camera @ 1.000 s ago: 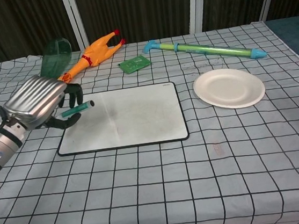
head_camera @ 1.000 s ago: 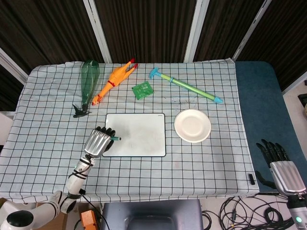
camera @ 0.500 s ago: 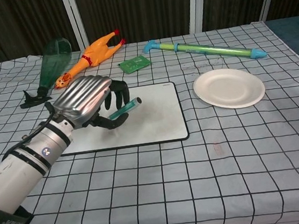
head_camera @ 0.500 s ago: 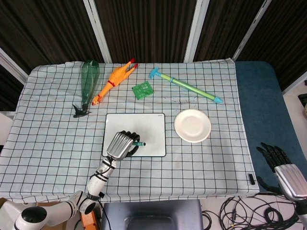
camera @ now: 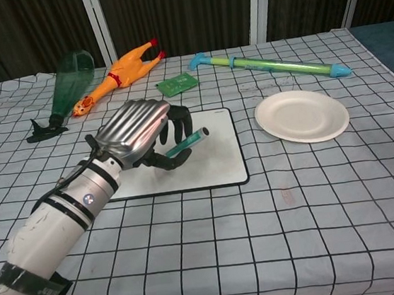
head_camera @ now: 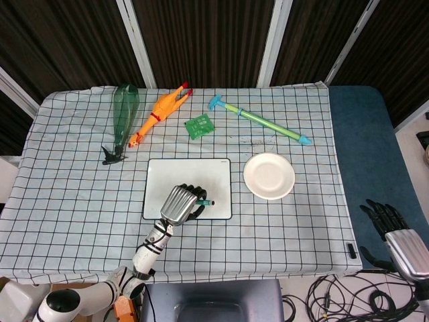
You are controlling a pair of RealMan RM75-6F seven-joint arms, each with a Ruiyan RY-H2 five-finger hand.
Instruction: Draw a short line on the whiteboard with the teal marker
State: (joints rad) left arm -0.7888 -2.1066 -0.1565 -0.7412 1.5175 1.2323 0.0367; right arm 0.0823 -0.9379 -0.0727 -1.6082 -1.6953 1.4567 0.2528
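Observation:
My left hand grips the teal marker, whose end points right. The hand hangs over the near right part of the whiteboard, and I cannot tell whether the marker touches it. The board lies flat mid-table and its surface looks blank. My right hand is off the table at the lower right of the head view, fingers apart and empty; the chest view does not show it.
A white plate sits right of the board. Behind lie a green card, a rubber chicken, a green bottle and a long water squirter.
My left hand has carried the marker rightward across the board, from its left edge to its near right part. The right hand has barely moved.

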